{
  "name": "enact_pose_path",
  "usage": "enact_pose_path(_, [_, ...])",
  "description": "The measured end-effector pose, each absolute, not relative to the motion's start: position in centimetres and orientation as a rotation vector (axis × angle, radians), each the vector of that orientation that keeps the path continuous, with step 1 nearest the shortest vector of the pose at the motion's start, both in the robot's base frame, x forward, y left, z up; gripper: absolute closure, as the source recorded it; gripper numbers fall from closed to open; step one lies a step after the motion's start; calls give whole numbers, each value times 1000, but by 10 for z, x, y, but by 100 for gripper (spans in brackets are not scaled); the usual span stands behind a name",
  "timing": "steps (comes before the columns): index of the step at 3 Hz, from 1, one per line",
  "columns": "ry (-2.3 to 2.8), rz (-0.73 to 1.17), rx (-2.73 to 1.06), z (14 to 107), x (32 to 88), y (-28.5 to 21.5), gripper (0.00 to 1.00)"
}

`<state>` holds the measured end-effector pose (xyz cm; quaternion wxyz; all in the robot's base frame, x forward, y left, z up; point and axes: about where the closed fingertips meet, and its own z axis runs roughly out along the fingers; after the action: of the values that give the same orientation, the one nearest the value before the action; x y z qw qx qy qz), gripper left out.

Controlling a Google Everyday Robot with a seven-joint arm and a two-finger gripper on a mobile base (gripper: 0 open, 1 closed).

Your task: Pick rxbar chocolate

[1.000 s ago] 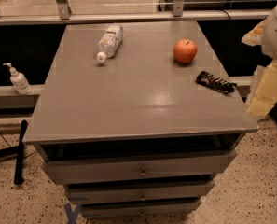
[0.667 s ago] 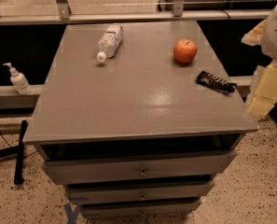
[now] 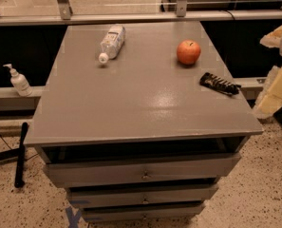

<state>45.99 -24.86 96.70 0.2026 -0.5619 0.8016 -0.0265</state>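
The rxbar chocolate is a flat black bar with pale lettering. It lies near the right edge of the grey tabletop, just in front of and to the right of a red apple. My gripper shows as pale yellowish parts at the right edge of the view, beside the table's right side. It is apart from the bar and to the right of it, and nothing is seen held in it.
A clear plastic bottle with a white cap lies on its side at the back left of the tabletop. Drawers sit under the top. A pump dispenser stands on a ledge to the left. A black pole lies on the floor.
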Motion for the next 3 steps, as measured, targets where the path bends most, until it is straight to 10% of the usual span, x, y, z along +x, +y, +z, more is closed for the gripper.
enact_pose_path(3, [2202,155,-1168,889,566,-319,0])
